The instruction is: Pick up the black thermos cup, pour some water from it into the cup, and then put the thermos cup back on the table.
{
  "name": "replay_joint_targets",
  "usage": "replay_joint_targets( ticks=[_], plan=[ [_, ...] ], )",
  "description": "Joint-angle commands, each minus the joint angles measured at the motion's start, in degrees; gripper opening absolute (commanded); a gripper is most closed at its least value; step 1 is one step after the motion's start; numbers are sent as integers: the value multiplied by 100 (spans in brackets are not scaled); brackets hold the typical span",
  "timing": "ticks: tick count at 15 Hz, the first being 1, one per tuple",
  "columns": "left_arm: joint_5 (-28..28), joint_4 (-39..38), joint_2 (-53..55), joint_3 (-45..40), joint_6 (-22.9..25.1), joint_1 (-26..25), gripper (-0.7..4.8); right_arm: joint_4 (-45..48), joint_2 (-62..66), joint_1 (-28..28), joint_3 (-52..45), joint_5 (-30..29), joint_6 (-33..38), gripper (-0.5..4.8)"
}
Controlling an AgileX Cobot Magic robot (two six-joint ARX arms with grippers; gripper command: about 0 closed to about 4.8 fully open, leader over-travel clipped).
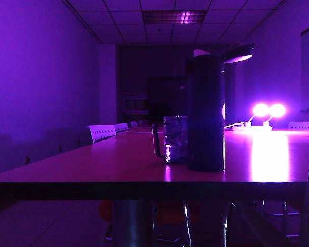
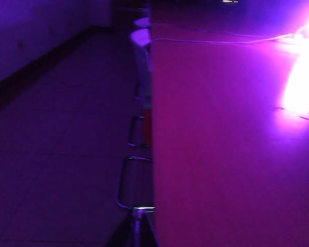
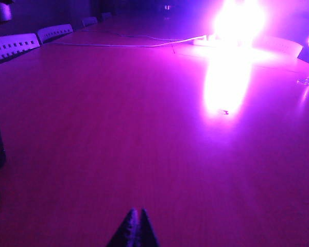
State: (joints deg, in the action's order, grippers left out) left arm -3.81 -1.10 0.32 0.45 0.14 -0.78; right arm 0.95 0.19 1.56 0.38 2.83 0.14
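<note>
While the tall black matte thermos cup stands untouched on the long wooden table beside the clear glass mug, nothing is begun; the right end effector hovers clenched and empty over the near table; the left end effector is unseen, its state untellable.

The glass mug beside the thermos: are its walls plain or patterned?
Patterned: the glass mug has dimpled, faceted walls, seen best in the exterior view.

Dim room, heavy purple cast. Two glaring round lamps blow out, streaking glare across the long smooth wooden tabletop. Wrist views soft, grainy.
</note>
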Motion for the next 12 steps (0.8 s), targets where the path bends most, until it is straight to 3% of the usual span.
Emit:
replay_joint_targets(
  ticks=[1,5,7,10,12],
  plan=[
    [-50,96,7,2,-15,9,-6,61,0,0,-15,-24,7,-4],
    [-42,101,7,2,-92,9,-6,68,0,0,-9,-24,11,-5],
    [-28,-13,7,186,-389,9,-6,81,0,0,195,-42,636,-5],
    [-28,-144,278,957,-645,9,-6,-221,146,2,903,-63,791,-5],
    [-330,-140,997,1613,-640,9,-6,-280,557,2,1329,-422,778,-5]
  ],
)
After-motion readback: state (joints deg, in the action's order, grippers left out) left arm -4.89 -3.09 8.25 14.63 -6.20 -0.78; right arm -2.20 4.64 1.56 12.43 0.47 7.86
